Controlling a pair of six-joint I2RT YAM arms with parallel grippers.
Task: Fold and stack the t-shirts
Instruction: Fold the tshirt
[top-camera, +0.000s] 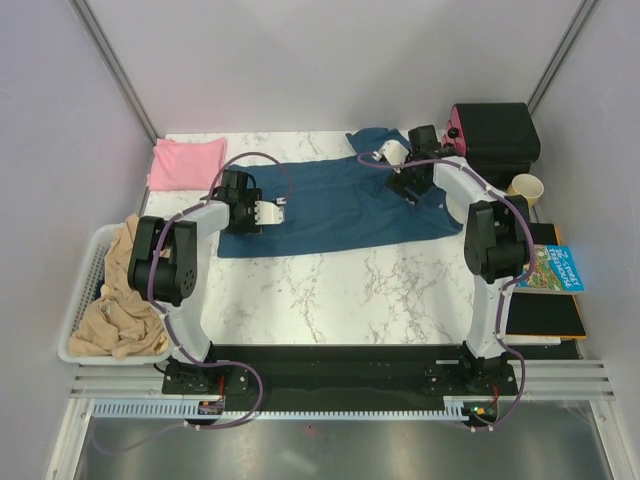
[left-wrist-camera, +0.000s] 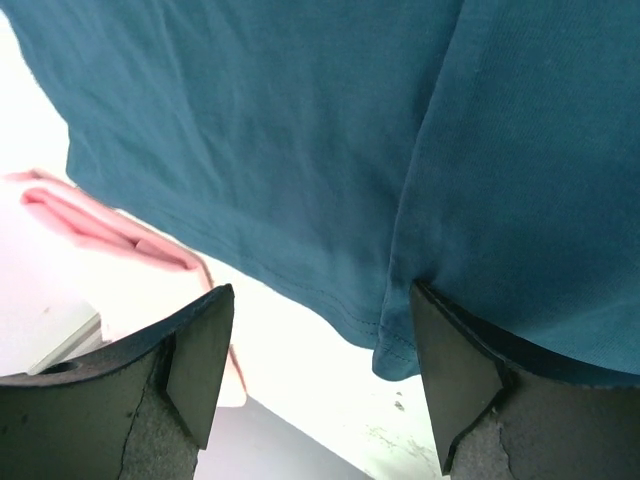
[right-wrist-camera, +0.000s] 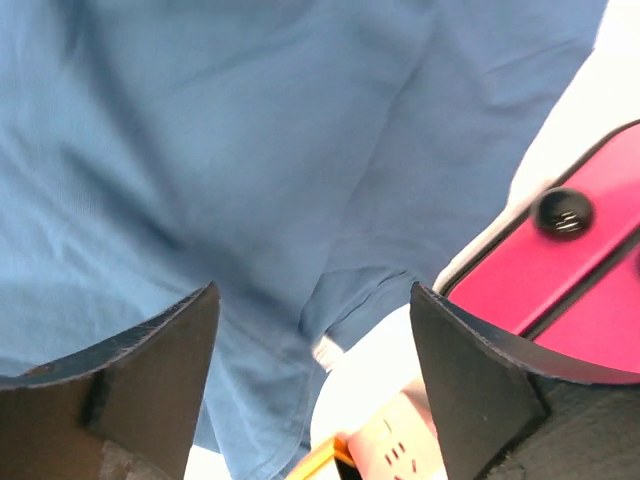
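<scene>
Nearest is the left gripper (top-camera: 272, 212), jaws spread wide and holding nothing, over the left hem of the teal t-shirt (top-camera: 340, 205). That shirt lies flat across the middle of the counter (top-camera: 330, 290). The right gripper (top-camera: 405, 168) hangs wide open and empty above the shirt's far right shoulder. The pink t-shirt (top-camera: 186, 162) lies folded at the far left corner, not touching the teal one.

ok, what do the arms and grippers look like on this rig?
The left arm and right arm have white links and bulky black joint housings, with a purple cable looping along each. The left gripper and right gripper are black with a white block behind. Their fingers are dark, matte and wedge-shaped. No legible markings.
</scene>
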